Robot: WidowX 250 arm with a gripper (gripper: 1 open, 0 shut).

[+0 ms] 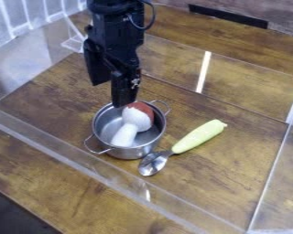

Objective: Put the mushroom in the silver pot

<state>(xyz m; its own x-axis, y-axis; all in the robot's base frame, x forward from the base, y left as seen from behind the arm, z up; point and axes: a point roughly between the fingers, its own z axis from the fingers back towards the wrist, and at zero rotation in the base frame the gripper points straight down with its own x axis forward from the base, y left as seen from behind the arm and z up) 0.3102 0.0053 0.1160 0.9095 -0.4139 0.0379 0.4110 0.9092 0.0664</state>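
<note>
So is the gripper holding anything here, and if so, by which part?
Nothing is held. The black gripper hangs open above the shiny round steel pot, and the white-stemmed, red-capped toy mushroom lies inside the pot.
</note>
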